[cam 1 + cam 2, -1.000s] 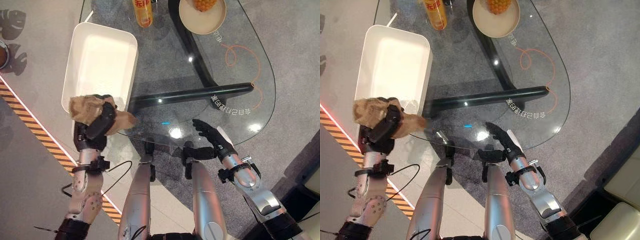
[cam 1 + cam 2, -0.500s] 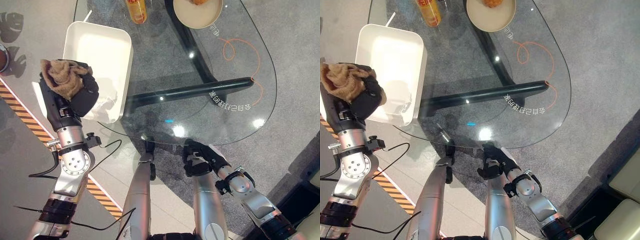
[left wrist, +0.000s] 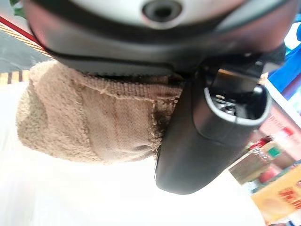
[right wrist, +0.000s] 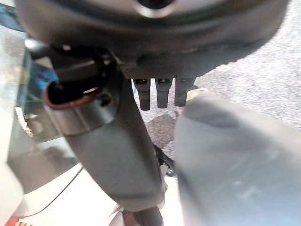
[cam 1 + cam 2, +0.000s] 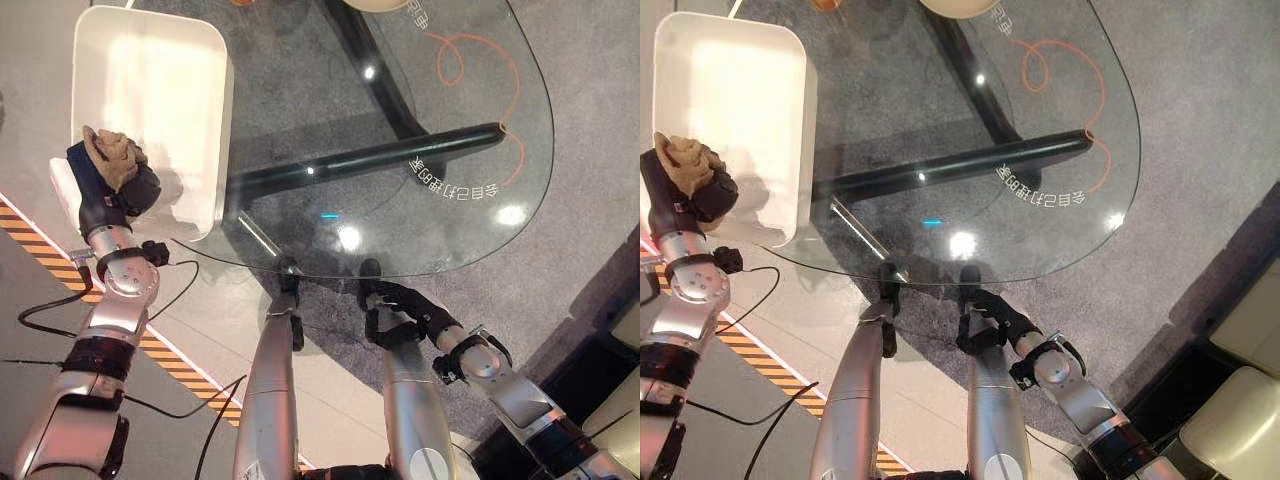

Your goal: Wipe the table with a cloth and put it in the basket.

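The left robot hand (image 5: 112, 190) has its fingers curled round the tan cloth (image 5: 112, 158), which sits bunched on top of the fist, at the near left rim of the white basket (image 5: 150, 90). The basket stands on the left end of the glass counter (image 5: 420, 230). By my reading the wiping is over and the step in hand is the drop-off. The next move calls for carrying the fist further inward over the basket's open middle and then letting the fingers open, since from here the cloth could slip down outside the rim.

The right robot hand (image 5: 405, 305) hangs idle below the counter's near edge, its fingers loosely bent with nothing in them.

The left wrist view shows the cloth (image 3: 89, 127) pressed against the thumb (image 3: 207, 136) with the bright white basket floor behind. The eye views give the fist's place at the rim.
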